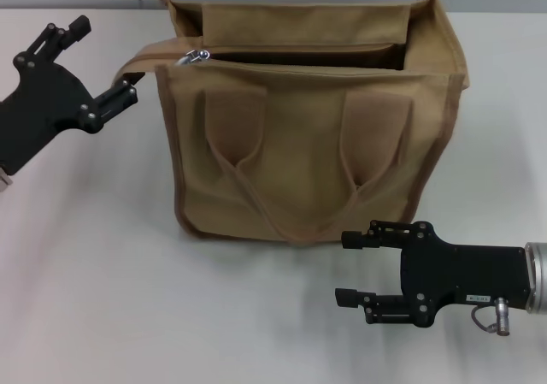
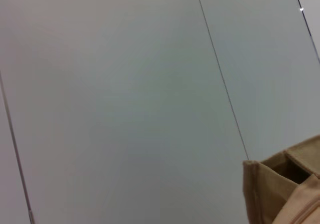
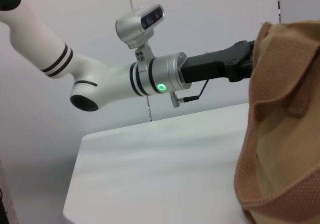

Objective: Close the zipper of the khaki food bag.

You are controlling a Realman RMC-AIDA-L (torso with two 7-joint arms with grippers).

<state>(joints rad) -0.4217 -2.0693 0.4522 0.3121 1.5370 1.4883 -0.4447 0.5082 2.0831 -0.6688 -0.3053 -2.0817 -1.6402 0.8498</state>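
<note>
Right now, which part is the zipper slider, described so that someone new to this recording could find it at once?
Start at the khaki food bag standing mid-table, its top gaping open. Follow the near edge of the opening to the bag's left end, beside the left gripper. There sits the slider of the zipper: the only small, shiny silver metal piece among plain tan fabric.

We see the khaki food bag (image 1: 308, 136) just right of the left gripper (image 1: 101, 67) and behind the right gripper (image 1: 352, 267); the zipper (image 1: 291, 56) runs along its top. Its slider (image 1: 193, 57) sits at the end nearest the left gripper; the bag rests on the table (image 1: 128, 307).
</note>
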